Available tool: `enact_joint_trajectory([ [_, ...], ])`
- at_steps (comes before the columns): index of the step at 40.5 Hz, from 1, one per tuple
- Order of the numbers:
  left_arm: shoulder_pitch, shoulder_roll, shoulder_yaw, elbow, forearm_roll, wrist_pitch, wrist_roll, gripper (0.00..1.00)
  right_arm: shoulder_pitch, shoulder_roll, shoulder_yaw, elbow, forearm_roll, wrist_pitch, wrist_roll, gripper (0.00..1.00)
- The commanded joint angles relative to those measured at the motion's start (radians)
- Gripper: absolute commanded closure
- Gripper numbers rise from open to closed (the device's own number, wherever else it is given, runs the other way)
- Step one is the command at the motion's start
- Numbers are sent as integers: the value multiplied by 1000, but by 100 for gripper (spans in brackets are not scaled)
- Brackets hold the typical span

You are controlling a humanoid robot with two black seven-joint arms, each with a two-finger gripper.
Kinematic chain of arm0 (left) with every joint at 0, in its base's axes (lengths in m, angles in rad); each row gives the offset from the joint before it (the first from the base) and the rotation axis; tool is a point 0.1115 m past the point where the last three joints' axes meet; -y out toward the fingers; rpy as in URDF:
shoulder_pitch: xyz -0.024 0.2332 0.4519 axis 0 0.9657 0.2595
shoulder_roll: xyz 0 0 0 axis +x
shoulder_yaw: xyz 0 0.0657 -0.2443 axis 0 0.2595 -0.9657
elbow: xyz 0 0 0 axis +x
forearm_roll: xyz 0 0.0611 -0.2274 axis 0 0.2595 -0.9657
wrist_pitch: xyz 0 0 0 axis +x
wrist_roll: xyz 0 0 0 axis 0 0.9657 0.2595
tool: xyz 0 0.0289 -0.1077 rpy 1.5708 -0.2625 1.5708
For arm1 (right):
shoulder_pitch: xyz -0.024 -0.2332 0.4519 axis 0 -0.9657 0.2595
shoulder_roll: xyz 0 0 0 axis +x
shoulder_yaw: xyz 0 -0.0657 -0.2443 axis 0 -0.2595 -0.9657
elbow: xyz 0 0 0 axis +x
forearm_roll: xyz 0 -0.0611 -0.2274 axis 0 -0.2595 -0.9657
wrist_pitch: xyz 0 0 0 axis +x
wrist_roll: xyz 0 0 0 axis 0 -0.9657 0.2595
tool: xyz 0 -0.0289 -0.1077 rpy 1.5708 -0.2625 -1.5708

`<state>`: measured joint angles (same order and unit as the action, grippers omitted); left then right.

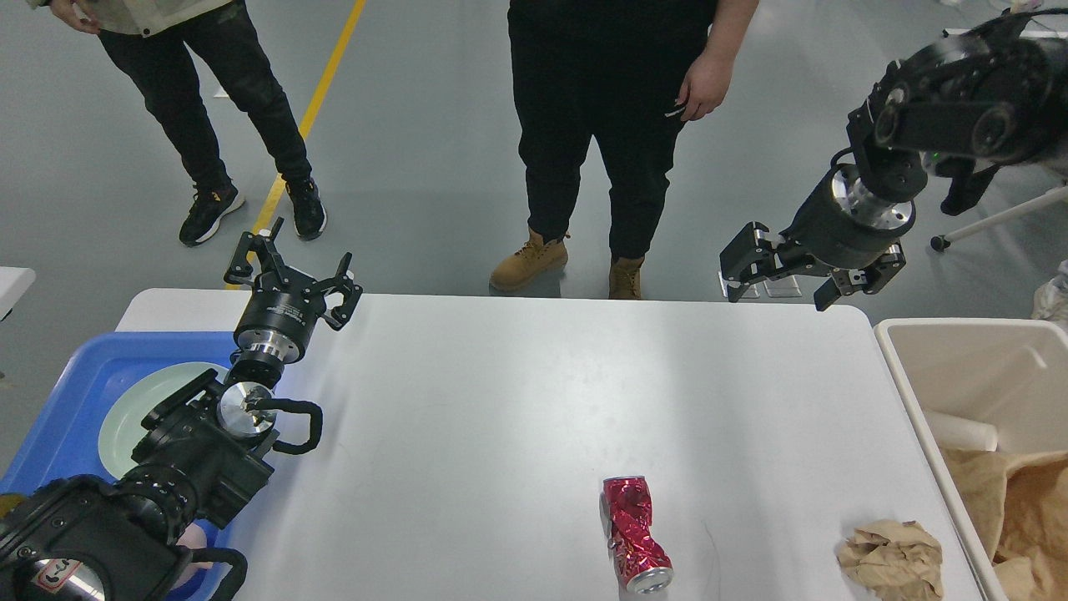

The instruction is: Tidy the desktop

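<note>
The white desktop (501,401) fills the middle of the head view. A crushed red can (634,534) lies on it near the front, right of centre. A crumpled brown paper ball (891,558) lies at the front right corner. My left gripper (292,271) is open and empty, held over the desktop's far left part beside the blue tray. My right gripper (778,292) is open and empty, held in the air above the desktop's far right corner, pointing down and left.
A blue tray (50,417) with a pale green plate (125,417) stands at the left end. A beige bin (968,367) beside the right edge holds brown paper and a white roll. Two people stand beyond the far edge.
</note>
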<state>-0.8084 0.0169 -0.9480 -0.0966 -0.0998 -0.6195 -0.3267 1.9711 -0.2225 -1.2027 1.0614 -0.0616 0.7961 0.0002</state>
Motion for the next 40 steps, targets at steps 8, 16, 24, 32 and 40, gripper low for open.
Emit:
enact_joint_trajectory([
  [8,0,0,0,0,0,-2,0,4,-192,19,17,-44,-9,-1,-5,0],
  [16,0,0,0,0,0,-2,0,4,-325,69,80,-60,-9,-6,-5,0],
  [24,-1,0,0,0,-1,-2,0,4,-429,83,183,-138,-6,-26,-5,0],
  [32,-1,0,0,0,0,-2,0,4,-531,147,206,-187,-6,-35,-5,0],
  [40,0,0,0,0,-1,0,0,4,-548,163,213,-189,-7,-38,-5,0],
])
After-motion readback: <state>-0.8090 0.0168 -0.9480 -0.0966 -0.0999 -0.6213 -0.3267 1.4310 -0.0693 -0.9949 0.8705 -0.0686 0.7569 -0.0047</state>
